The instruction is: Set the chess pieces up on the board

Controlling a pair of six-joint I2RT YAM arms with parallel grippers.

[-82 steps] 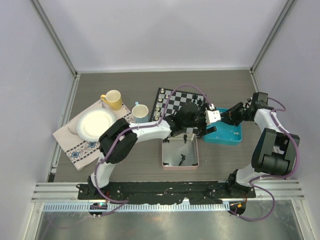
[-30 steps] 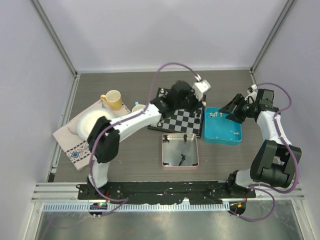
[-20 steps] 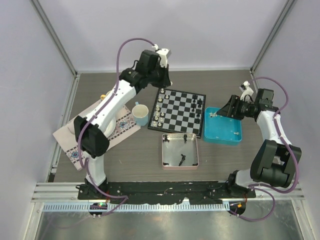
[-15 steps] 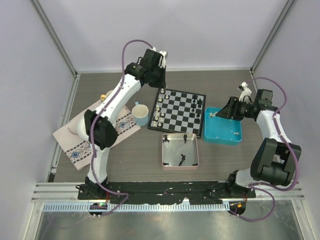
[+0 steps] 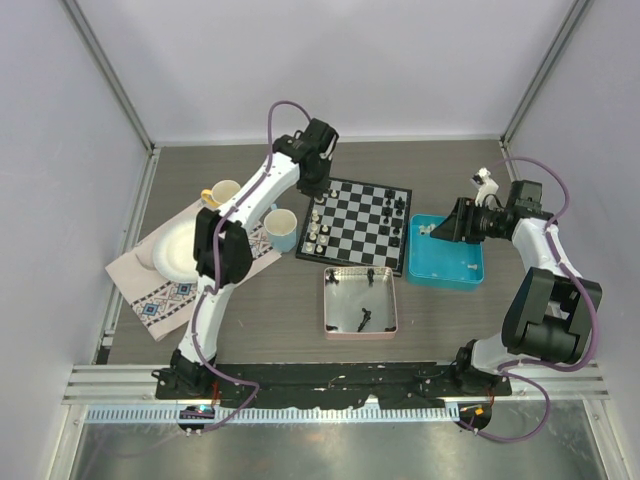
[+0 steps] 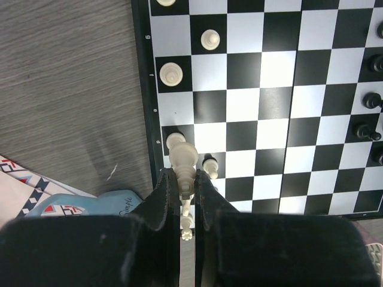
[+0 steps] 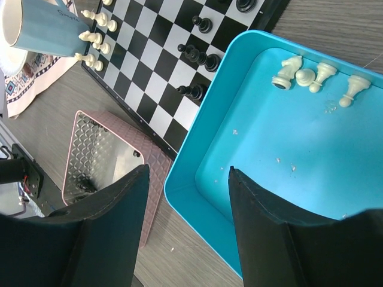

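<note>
Roughly half done, at a guess. Counting several off-white chess pieces (image 6: 170, 73) stood in two short files along the edge of the board (image 5: 358, 232) nearest the blue cup (image 5: 281, 228), plus a handful of black chessmen (image 6: 370, 100) lined up along the opposite edge. Gaps visible on both sides, so calling neither army complete. With the left end effector (image 6: 182, 179), pinching a tall off-white piece (image 6: 183, 156) by its stem, fingers almost closed, over the cup-side edge of the board just beside two placed pieces. Not touching down but hanging clear. With the right end effector (image 7: 187, 172), gripping nothing: spread wide, poised over the blue tray (image 7: 257, 155). Left to do, as judged: set down the held piece, fetch four off-white pieces (image 7: 305, 76) lying near the tray's far wall, then move the stray black pieces (image 5: 365, 320) out of the pink tray (image 5: 345, 300). Too small to check square-by-square correctness. Ignoring the yellow cup (image 5: 222, 195), plate (image 5: 185, 250) and cloth (image 5: 160, 295) on the tabletop (image 5: 440, 310): not part of the job.
</note>
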